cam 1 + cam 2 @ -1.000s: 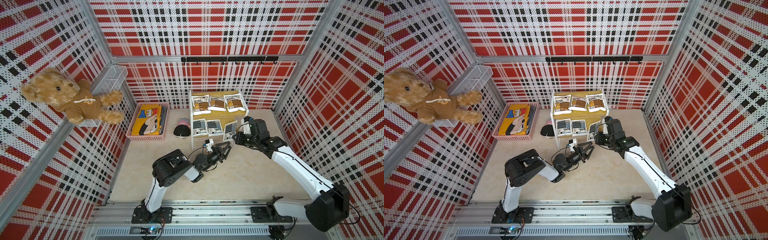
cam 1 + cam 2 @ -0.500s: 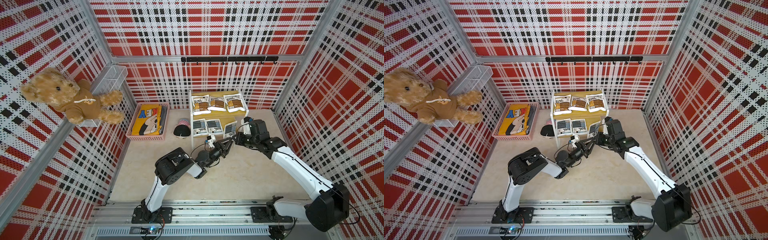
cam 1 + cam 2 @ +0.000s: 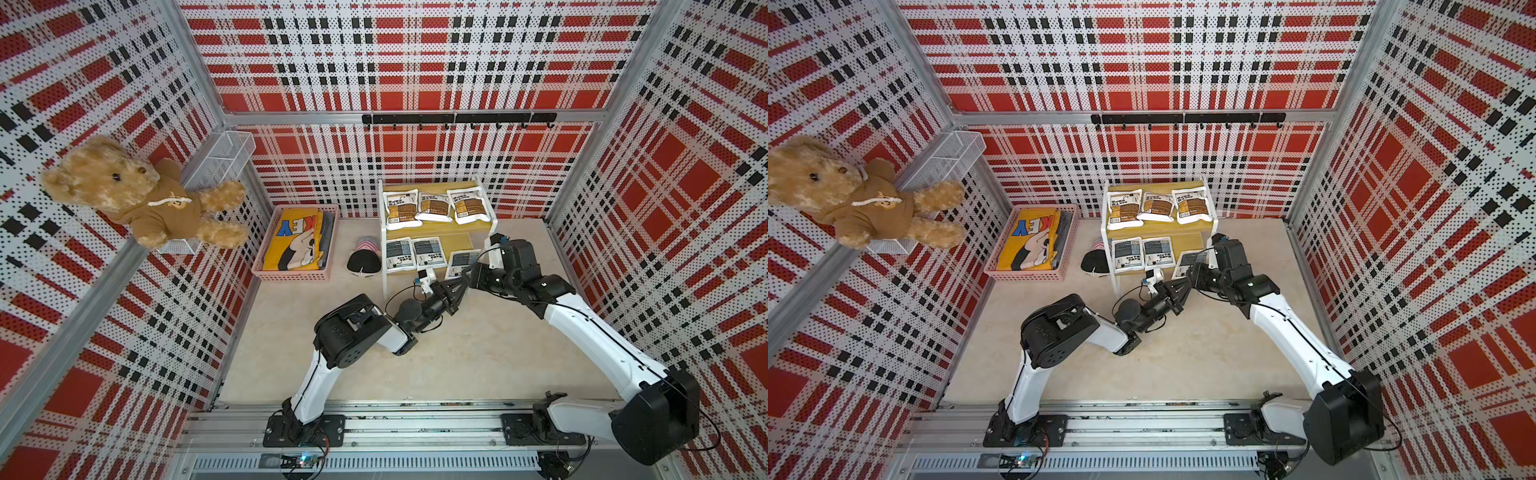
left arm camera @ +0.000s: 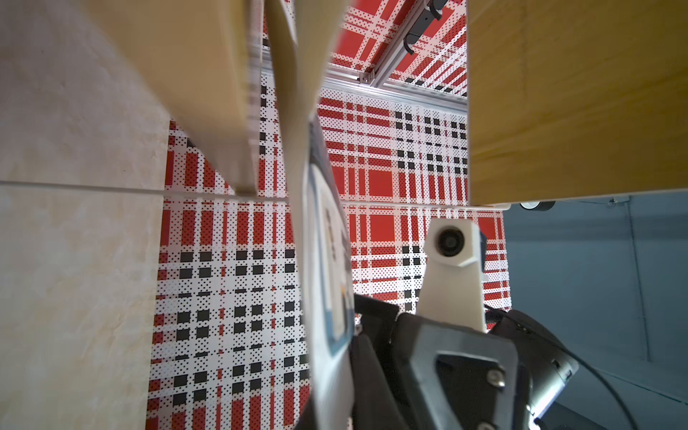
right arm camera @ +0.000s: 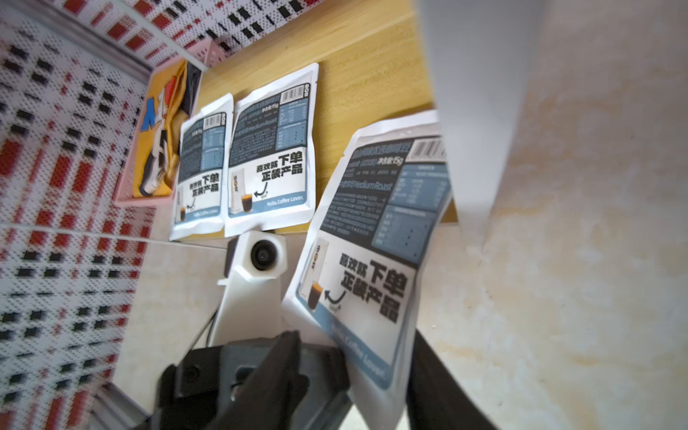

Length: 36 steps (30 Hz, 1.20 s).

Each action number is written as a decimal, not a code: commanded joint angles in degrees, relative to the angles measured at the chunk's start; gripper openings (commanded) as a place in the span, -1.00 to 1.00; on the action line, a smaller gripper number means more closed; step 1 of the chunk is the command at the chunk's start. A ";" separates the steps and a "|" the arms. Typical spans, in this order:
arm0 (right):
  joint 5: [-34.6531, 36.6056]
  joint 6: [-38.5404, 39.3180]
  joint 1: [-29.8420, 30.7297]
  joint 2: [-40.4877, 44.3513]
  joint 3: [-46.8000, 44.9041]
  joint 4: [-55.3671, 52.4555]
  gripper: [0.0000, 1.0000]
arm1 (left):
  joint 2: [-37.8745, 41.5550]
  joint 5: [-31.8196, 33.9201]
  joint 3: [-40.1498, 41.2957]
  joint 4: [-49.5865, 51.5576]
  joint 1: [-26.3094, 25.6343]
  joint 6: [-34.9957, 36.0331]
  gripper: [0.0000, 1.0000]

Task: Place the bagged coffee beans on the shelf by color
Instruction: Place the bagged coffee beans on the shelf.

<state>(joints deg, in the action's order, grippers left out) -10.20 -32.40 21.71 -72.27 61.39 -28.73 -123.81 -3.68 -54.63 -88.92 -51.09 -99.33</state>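
the third grey pouch (image 5: 372, 242) hangs half off the front edge of the shelf (image 3: 457, 242), on its lower board beside two grey pouches (image 3: 427, 252). the left gripper (image 3: 465, 279) has its jaws pinched on the pouch's outer seam. the right gripper (image 3: 473, 272) sits close (jaws parted or closed, i cannot tell). the pouch looks light, soft and slick, so the flat sealed edge is likely the best hold.

I see walls (image 3: 415, 62) in red, black and white plaid, dotted all over. The shelf (image 3: 457, 242) has yellow-tan boards on a white frame. Its upper pouches (image 3: 432, 206) are white with brown-orange panels; the lower pouches (image 3: 428, 251) carry dark grey ones. The near pouch (image 5: 372, 242) shows black characters on white with a pale blue band. The basket (image 3: 291, 275) is pink, its cloth (image 3: 295, 241) yellow, the teddy bear (image 3: 104, 178) golden in a brown hoodie, the table (image 3: 478, 353) mottled beige
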 commanded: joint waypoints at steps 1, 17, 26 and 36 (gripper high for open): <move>0.69 0.00 -0.08 2.63 -0.63 -0.79 0.36 | -1.61 0.27 -2.19 -0.28 0.06 0.46 -0.81; 1.79 -0.82 -0.42 15.11 -5.74 -6.25 0.99 | -1.79 6.32 -2.40 -0.03 -1.00 2.56 -0.84; 0.70 -0.70 -0.62 15.05 -5.56 -6.07 0.99 | -5.17 7.45 -6.78 1.27 -0.85 2.04 -0.80; -0.68 -0.69 -1.28 16.07 -7.84 -5.02 0.99 | -5.57 7.56 -8.89 4.02 -0.76 2.91 -0.41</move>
<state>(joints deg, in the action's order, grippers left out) -10.11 -32.86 21.08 -57.41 54.06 -34.17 -128.09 3.05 -61.45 -86.26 -52.56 -97.71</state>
